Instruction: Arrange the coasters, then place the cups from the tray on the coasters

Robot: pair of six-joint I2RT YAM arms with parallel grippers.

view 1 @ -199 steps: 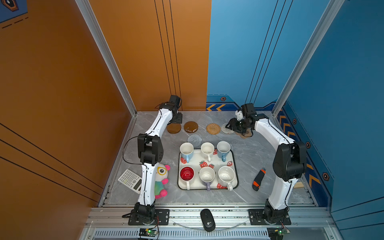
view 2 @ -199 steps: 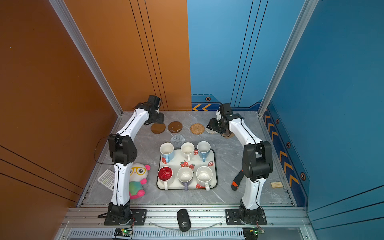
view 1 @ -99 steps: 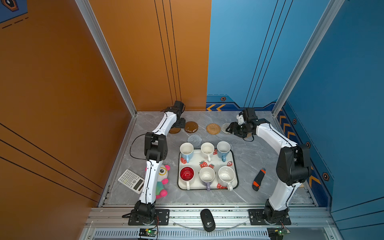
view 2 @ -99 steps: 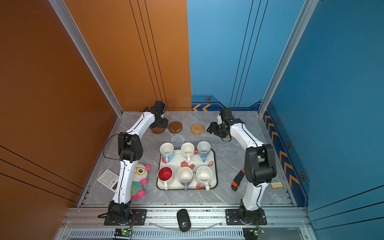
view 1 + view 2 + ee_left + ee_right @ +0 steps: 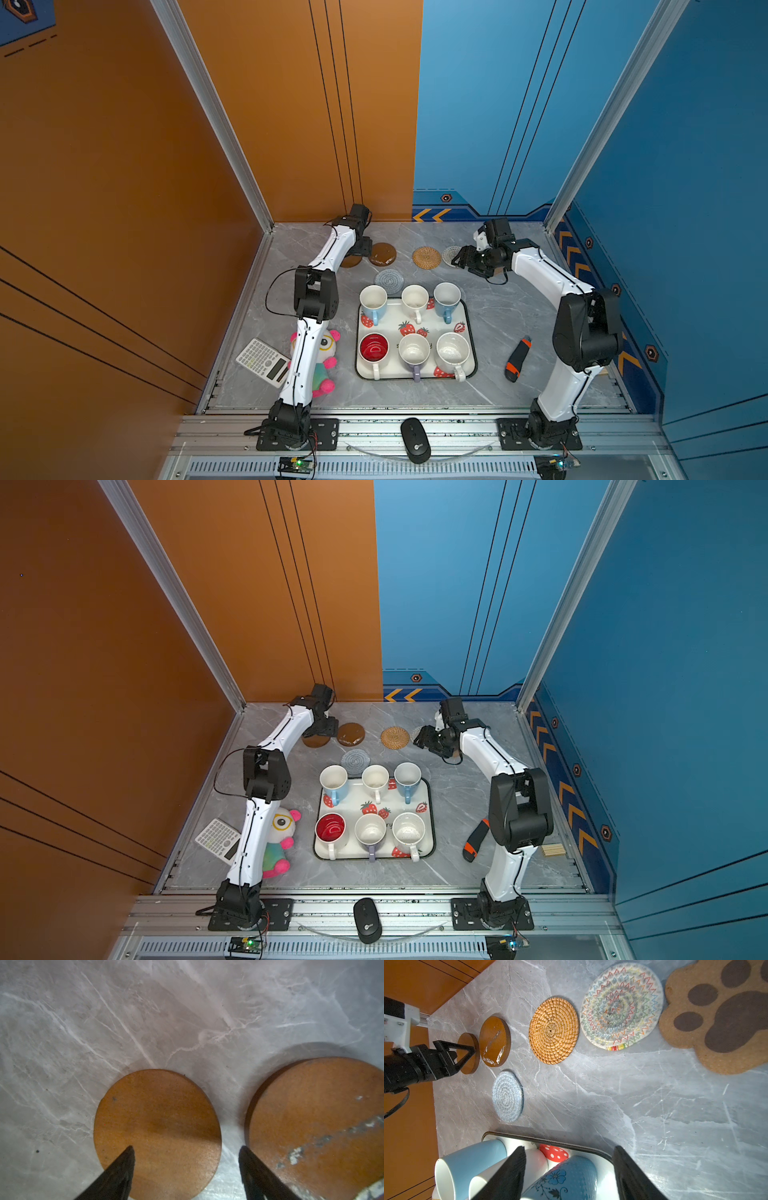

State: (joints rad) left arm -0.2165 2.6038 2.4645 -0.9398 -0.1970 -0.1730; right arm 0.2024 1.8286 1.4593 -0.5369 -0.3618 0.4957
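My left gripper [image 5: 185, 1149] is open low over the small brown disc coaster [image 5: 158, 1126], one finger above it and the other by the gap to the second brown disc [image 5: 315, 1118]. In both top views it [image 5: 359, 249] sits at the back left. My right gripper [image 5: 569, 1147] is open and empty, hovering at the back right [image 5: 459, 259] beside the whitish woven coaster [image 5: 620, 1005]. The paw-print coaster [image 5: 720, 1016], tan woven coaster [image 5: 427, 257] and grey coaster [image 5: 389, 280] lie flat. Several cups, among them a light blue one [image 5: 373, 301] and a red-inside one [image 5: 373, 348], stand on the tray [image 5: 471, 332].
A calculator [image 5: 262, 361] and a plush toy [image 5: 328, 357] lie left of the tray, partly under my left arm. An orange-black knife [image 5: 515, 359] lies to the tray's right, a small wooden block [image 5: 552, 849] by the right wall. A mouse [image 5: 415, 440] rests on the front rail.
My left gripper has come down to sit over the small brown disc. My right gripper has drifted slightly toward the front.
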